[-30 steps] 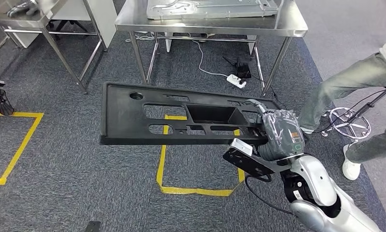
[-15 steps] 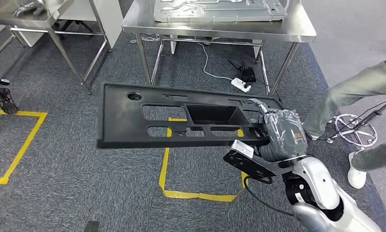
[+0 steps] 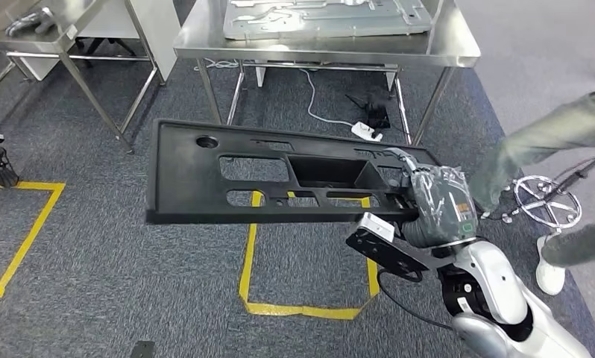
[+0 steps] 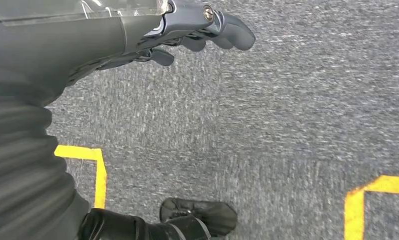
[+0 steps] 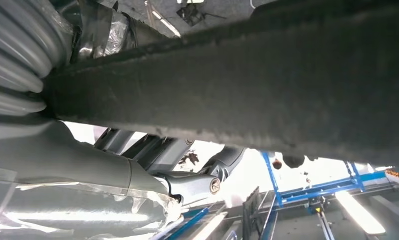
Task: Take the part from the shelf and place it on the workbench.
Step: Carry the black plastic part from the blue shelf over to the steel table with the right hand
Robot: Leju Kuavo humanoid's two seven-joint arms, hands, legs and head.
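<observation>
While the right hand (image 3: 438,203) grips the long black panel (image 3: 279,183) by one end above the carpet, it's holding nearly still; next up, lower the panel toward the floor. Left hand (image 4: 187,35) hangs empty, fingers loosely curled.

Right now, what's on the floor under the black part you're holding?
Under the black part: grey carpet and a yellow tape square, glimpsed through its cutouts. Whatever else the panel covers is hidden. The right hand grips one end.

Grey carpet floor (image 3: 115,298), yellow tape squares (image 3: 246,261), steel tables (image 3: 458,52), white power strip (image 3: 367,130).
</observation>
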